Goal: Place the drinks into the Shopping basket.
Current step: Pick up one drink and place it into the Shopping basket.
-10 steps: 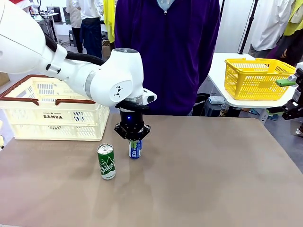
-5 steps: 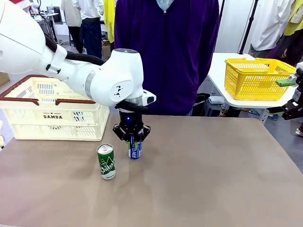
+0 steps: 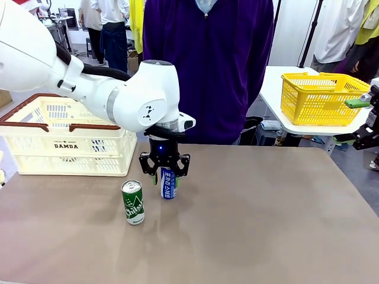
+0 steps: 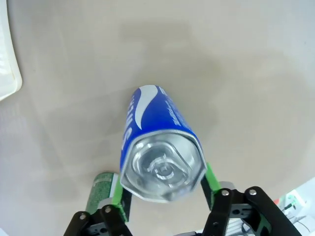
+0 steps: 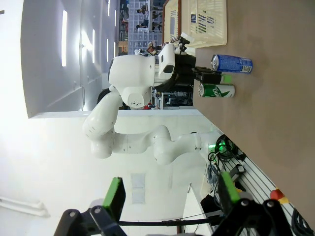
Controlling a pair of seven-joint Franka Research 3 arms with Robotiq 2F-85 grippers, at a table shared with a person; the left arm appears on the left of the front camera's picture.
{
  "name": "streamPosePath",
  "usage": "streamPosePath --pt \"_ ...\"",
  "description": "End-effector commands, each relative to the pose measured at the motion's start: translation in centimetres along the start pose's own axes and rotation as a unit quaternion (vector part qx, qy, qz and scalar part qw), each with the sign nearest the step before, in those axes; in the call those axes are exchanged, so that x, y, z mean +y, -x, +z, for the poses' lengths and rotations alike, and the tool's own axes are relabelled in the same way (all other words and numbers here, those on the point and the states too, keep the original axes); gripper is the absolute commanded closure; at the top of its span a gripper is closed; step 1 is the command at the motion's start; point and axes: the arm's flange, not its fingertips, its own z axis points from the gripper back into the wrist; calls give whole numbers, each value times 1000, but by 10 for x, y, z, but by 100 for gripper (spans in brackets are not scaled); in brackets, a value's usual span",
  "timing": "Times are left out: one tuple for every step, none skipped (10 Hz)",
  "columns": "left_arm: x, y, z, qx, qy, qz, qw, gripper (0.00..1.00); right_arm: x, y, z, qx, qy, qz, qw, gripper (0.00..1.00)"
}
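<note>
tan table top point(image 3: 266, 225) under the left gripper point(image 3: 166, 176). person in purple top point(image 3: 207, 71) right behind it. well off to its right: white side table point(image 3: 272, 89), yellow mesh basket point(image 3: 320, 97) on it.

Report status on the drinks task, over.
Left fingers open, straddling top of upright blue can. Right fingers open, empty. Green can upright close beside it; both outside shopping basket.

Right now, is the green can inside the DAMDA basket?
No, the green can stands upright on the table, in front of the Shopping basket.
</note>
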Motion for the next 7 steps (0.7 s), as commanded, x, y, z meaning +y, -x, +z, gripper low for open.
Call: streamPosePath --pt "3 21 43 -4 7 -8 1000 0 4 0 3 7 6 -6 1000 0" --pt "4 30 75 -11 18 -15 1000 0 4 0 3 7 6 -6 1000 0" --pt "5 34 102 -15 28 -9 999 0 4 0 3 7 6 -6 1000 0" --pt "5 39 120 -13 27 8 1000 0 4 0 3 7 6 -6 1000 0" --pt "6 45 130 -11 27 3 1000 0 4 0 3 7 6 -6 1000 0" --pt "9 47 136 -49 31 4 998 0 4 0 3 7 6 -6 1000 0" --pt "-1 45 129 -24 26 0 999 0 4 0 3 7 6 -6 1000 0"
